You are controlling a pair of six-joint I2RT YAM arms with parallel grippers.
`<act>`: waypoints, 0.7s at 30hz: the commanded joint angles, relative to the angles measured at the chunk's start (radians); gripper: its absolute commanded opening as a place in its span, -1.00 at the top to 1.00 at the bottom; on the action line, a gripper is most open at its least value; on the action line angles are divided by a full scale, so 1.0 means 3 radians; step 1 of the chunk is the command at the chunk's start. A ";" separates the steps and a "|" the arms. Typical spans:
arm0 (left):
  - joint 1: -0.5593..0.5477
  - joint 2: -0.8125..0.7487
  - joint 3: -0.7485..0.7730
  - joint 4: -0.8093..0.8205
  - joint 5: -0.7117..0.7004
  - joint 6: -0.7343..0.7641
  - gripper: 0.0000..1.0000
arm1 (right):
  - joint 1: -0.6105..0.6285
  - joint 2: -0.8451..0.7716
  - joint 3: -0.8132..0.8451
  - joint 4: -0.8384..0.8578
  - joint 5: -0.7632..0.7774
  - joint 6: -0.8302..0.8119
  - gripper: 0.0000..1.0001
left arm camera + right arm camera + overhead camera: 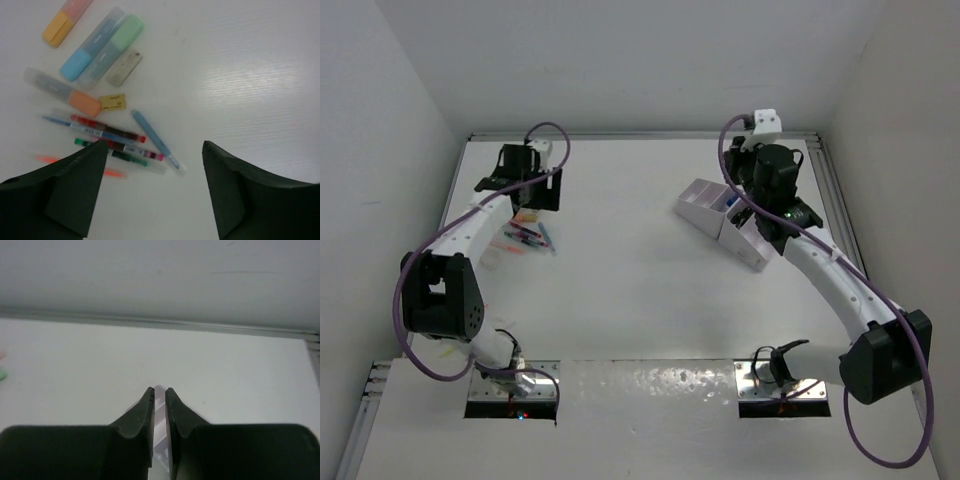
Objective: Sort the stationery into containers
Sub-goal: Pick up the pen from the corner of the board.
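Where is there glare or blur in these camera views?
Top external: glare on the table strip between the arm bases. Left wrist: sheen on the table at right, pens slightly soft. Right wrist: dark, blurred foreground, flat even light behind.

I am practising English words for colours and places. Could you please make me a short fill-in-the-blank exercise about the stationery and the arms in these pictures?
1. The left gripper hangs above the pens with its jaws ___.
2. The green highlighter lies side by side with the ___ highlighter.
3. In the top view, the organiser stands nearer to the ___ arm.

Missing words: open; blue; right.
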 commanded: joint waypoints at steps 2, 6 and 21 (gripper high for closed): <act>0.0351 -0.0150 0.0091 -0.0223 -0.0102 -0.0070 -0.30 | 0.0093 0.0085 0.0101 -0.0844 -0.0851 -0.0181 0.30; 0.0663 -0.0114 0.0198 -0.0509 -0.0209 -0.0136 -0.13 | 0.0165 0.0116 -0.0012 -0.0814 -0.0887 -0.0161 0.07; 0.1246 -0.0431 -0.0287 -0.1613 -0.0234 0.1933 -0.27 | 0.0313 0.0208 -0.0263 -0.0691 -0.1163 -0.0166 -0.09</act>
